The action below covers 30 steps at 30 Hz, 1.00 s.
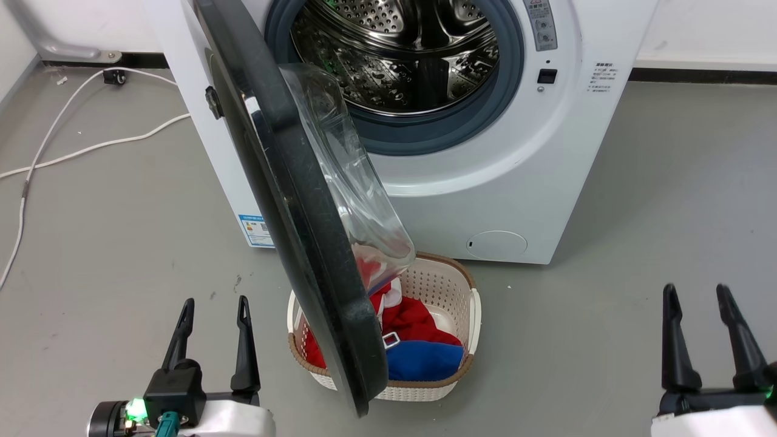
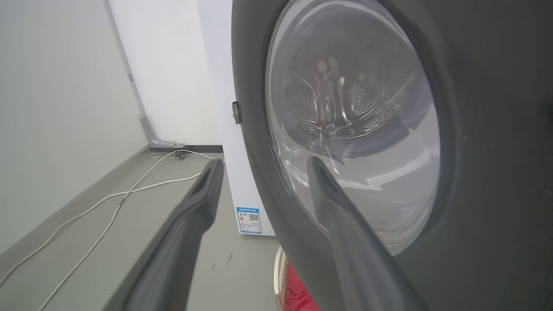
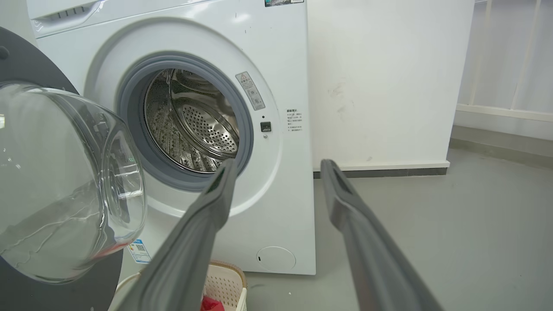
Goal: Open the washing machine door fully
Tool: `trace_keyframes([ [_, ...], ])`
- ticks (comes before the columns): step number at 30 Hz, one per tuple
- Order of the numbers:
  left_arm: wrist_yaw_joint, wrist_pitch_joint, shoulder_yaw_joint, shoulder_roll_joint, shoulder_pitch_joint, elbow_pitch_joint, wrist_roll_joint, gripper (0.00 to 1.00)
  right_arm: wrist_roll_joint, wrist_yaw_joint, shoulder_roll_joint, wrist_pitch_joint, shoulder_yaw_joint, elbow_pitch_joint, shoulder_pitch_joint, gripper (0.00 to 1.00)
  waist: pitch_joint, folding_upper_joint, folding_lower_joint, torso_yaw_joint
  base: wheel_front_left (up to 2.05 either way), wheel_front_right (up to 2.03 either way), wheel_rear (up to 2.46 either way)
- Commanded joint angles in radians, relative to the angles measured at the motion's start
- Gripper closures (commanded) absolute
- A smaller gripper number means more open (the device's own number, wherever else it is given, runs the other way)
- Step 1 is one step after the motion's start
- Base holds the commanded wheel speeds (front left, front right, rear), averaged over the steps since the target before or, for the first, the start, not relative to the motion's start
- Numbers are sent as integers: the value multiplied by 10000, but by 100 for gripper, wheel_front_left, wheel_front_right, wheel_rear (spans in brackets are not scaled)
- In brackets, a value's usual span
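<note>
A white cable trails over the grey floor at far left. The left pincer hangs released, fingers spread and empty, near the outer face of the washing machine door. The door stands swung out, edge-on, from the washing machine, its glass bowl above a laundry basket of red and blue clothes. The right pincer, also released, sits well apart at far right.

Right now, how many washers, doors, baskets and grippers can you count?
Washer: 1
Door: 1
Basket: 1
Grippers: 2 (left gripper, right gripper)
Total: 5
</note>
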Motion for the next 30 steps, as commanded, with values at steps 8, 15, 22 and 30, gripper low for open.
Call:
trace_keyframes([
  [8, -33, -24, 2, 5, 169, -31, 89, 0, -23, -2, 76, -20, 180, -25, 825, 0, -34, -1, 1, -3, 0, 0, 0],
  [15, -33, -24, -16, 2, 231, -35, 88, 0, -103, -2, 79, -19, 261, -47, 1020, 0, -40, -1, 1, -17, 0, 0, 0],
  [22, -14, -24, 5, -2, 238, 39, 5, 0, -111, -2, 78, -21, 323, -22, 1041, 0, -38, -1, 1, -11, 0, 0, 0],
  [30, 48, -24, 169, -2, 138, -13, -167, 100, -137, -2, 79, -20, 365, 46, 1036, 0, -114, -1, 1, -27, 0, 0, 0],
])
